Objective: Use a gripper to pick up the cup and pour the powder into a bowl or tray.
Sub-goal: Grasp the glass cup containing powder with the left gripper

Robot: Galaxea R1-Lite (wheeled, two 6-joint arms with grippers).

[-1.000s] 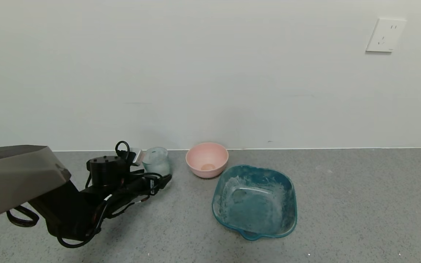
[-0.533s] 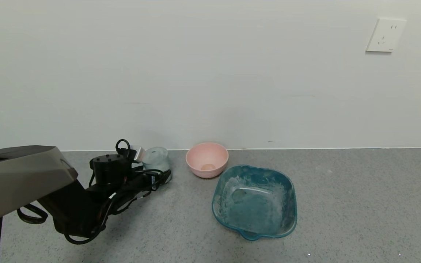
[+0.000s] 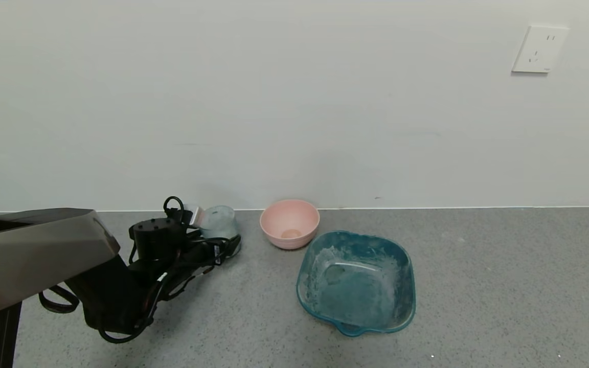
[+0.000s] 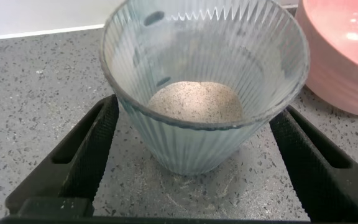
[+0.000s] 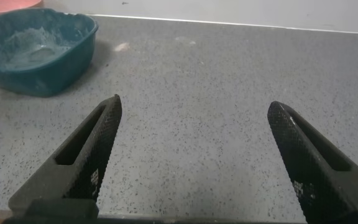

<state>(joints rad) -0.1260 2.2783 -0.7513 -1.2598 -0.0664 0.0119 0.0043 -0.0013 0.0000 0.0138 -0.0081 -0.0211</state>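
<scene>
The ribbed pale blue-green cup point(image 3: 219, 223) stands upright on the grey counter near the wall, left of the pink bowl point(image 3: 289, 223). In the left wrist view the cup point(image 4: 204, 134) holds a small mound of whitish powder point(image 4: 194, 101). My left gripper point(image 3: 216, 233) is open, low on the counter, with one finger on each side of the cup point(image 4: 194, 112) and gaps showing at the cup's base. The teal tray point(image 3: 406, 286), dusted white, lies right of and nearer than the bowl. My right gripper point(image 5: 195, 104) is open and empty above bare counter.
The wall runs close behind the cup and bowl. The bowl point(image 4: 344, 59) sits just beside the cup. The tray point(image 5: 73, 59) lies some way ahead of the right gripper. A wall socket point(image 3: 539, 49) is high at the right.
My left arm has slid forward towards the wall, bringing its open fingers further around the cup. The cup, bowl and tray have not moved.
</scene>
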